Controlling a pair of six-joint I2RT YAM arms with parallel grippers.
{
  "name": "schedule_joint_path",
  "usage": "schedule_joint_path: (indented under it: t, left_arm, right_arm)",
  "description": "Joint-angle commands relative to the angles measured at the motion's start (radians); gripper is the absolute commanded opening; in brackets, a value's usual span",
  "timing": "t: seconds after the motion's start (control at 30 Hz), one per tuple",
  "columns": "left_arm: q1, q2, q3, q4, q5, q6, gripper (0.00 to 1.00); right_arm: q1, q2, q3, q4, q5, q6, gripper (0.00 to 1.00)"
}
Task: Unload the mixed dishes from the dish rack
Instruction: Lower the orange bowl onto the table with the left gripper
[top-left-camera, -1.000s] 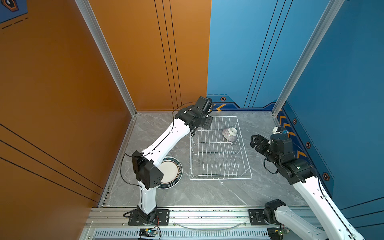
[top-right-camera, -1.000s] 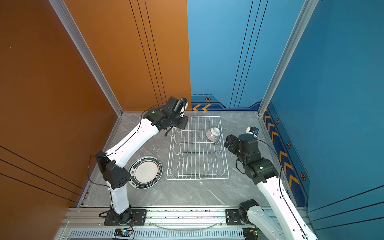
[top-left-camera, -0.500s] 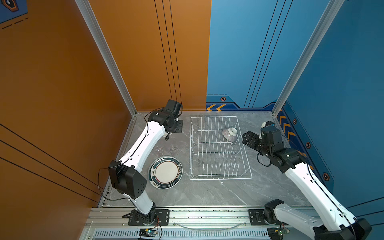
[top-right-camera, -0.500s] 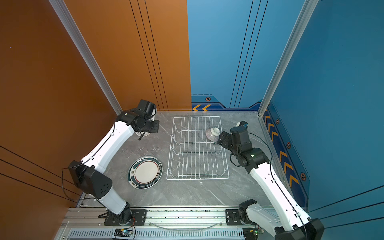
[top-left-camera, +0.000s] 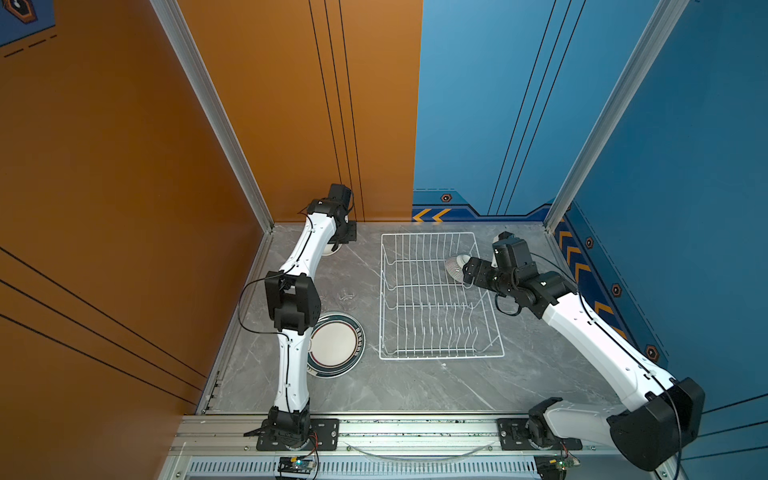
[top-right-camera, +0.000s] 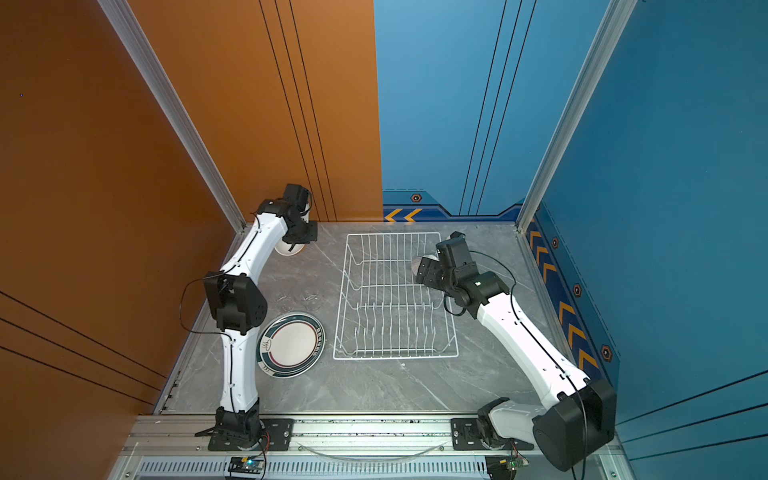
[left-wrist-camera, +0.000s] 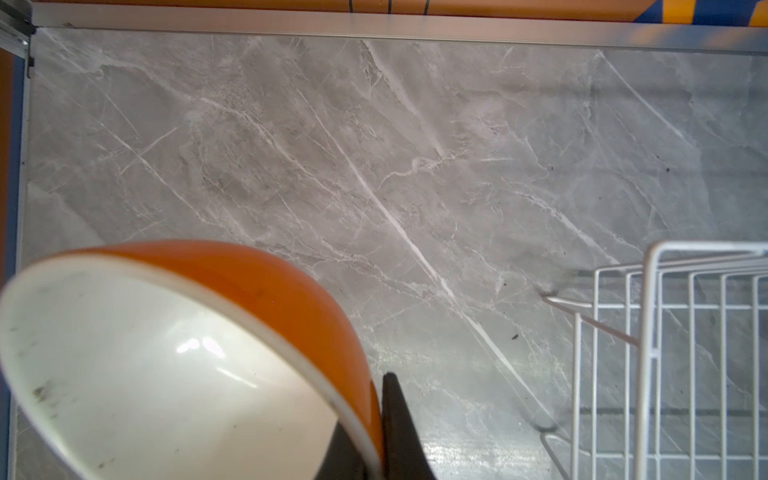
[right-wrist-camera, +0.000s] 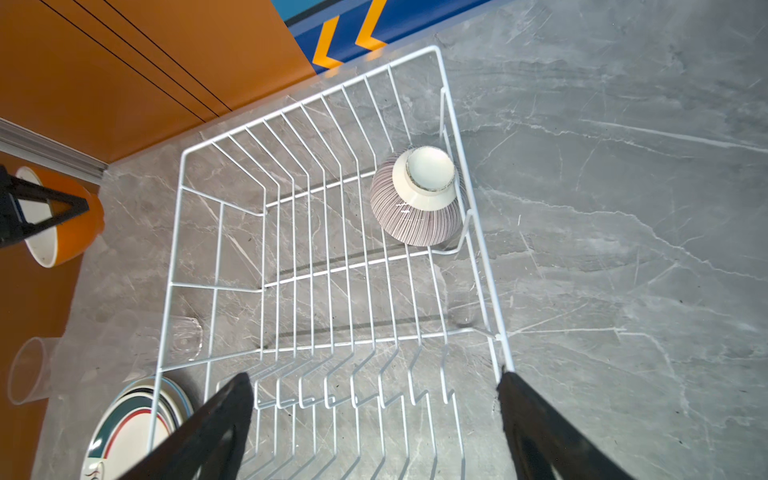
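L gripper (left-wrist-camera: 374, 424) is clamping orange bowl (left-wrist-camera: 291, 299) rim, table's (top-left-camera: 415, 386) 11 o'clock. R gripper (right-wrist-camera: 374, 376), jaws wide, is hovering by ribbed bowl (right-wrist-camera: 415, 212), dish rack's (right-wrist-camera: 178, 266) 1 o'clock.

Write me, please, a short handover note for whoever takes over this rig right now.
Left gripper: shut on the rim of the orange bowl, held tilted near the far-left corner of the table, outside the dish rack.
Right gripper: open, empty, over the rack, facing the striped bowl.
Done: plates stacked and two glass cups on the table, left of the rack.
Left to do: set the orange bowl down; lift out the striped bowl, upside down by the rack's far-right wall.
A faint clear cup may also sit by that wall; unclear.
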Motion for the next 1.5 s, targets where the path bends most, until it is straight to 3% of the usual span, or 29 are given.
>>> schedule_joint_path:
  t: [0.0,0.63,1.0,1.13,1.3,1.4,1.47]
  left_arm:
    - [0.010,0.064,0.099,-0.105,0.033,0.001,0.00]
    - [0.003,0.081,-0.027,-0.104,0.048,0.024,0.00]
    - [-0.001,0.093,-0.035,-0.104,0.063,0.033,0.07]
    - [-0.002,0.093,-0.033,-0.104,0.067,0.032,0.15]
    - [-0.003,0.075,-0.046,-0.104,0.070,0.032,0.32]
    - [-0.009,0.038,-0.056,-0.104,0.058,0.027,0.51]
    - [-0.013,0.004,-0.063,-0.103,0.044,0.027,0.73]
  right_arm:
    - [0.002,0.042,0.042,-0.050,0.003,-0.042,0.94]
    - [-0.029,0.421,0.269,-0.062,-0.041,-0.130,0.95]
    - [-0.033,0.464,0.291,-0.067,-0.033,-0.120,0.96]
    - [-0.039,0.476,0.294,-0.083,-0.033,-0.123,0.97]
    - [-0.040,0.486,0.295,-0.091,-0.009,-0.144,0.99]
    - [-0.044,0.493,0.304,-0.098,0.005,-0.161,0.99]
    - [-0.043,0.498,0.317,-0.101,0.009,-0.173,0.99]
